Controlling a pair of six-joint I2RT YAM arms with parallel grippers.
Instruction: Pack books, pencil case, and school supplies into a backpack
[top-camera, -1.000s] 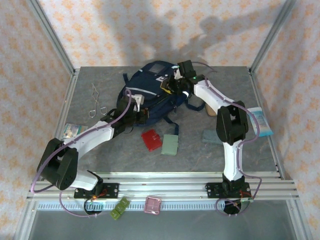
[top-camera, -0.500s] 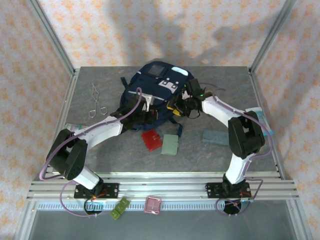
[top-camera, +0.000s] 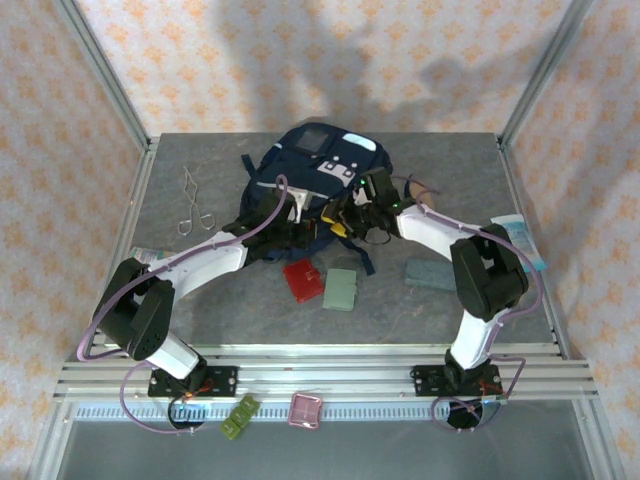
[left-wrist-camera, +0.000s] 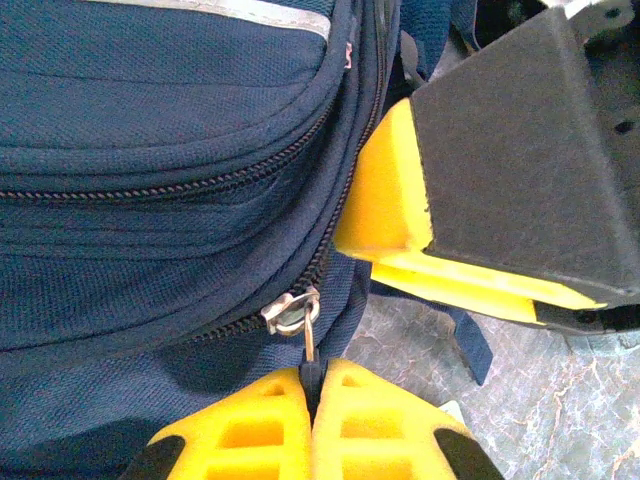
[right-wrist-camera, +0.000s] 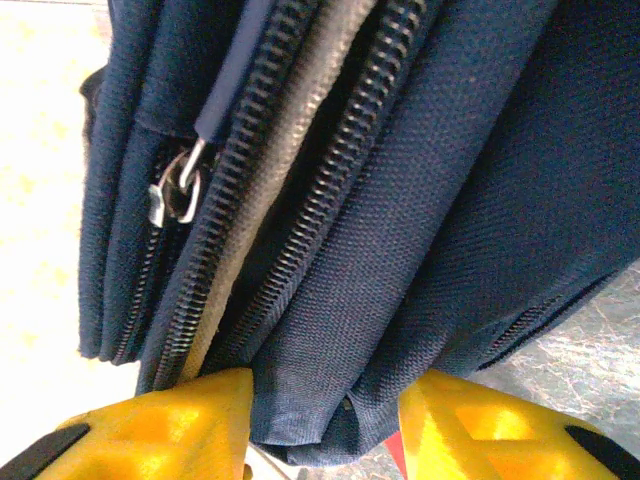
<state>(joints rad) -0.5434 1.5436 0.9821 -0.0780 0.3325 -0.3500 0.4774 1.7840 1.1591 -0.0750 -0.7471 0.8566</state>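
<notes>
The navy backpack (top-camera: 318, 172) lies at the back centre of the table. My left gripper (left-wrist-camera: 312, 375) is shut on the thin pull tab (left-wrist-camera: 309, 340) of a zipper slider on the backpack's (left-wrist-camera: 150, 120) near side. My right gripper (right-wrist-camera: 325, 410) is part open around a thick fold of the backpack's fabric (right-wrist-camera: 420, 200), and an open zipper (right-wrist-camera: 300, 190) runs beside it. Both grippers meet at the bag's near edge, the left gripper (top-camera: 300, 226) beside the right gripper (top-camera: 350, 216). On the table in front lie a red square case (top-camera: 302, 278), a pale green case (top-camera: 341, 290) and a slate-grey slab (top-camera: 430, 274). The books and pencil case are hidden.
A thin metal scissor-like tool (top-camera: 192, 205) lies back left. One light-blue packet (top-camera: 522, 243) sits at the right edge and another packet (top-camera: 146, 259) at the left edge. Metal frame posts and papered walls ring the table. Two small trays (top-camera: 305, 410) sit below the front rail.
My right gripper came down from the backpack's top to its near right edge and opened wider around fabric. The backpack shifted and its front patches now show. The left arm moved a little to the right.
</notes>
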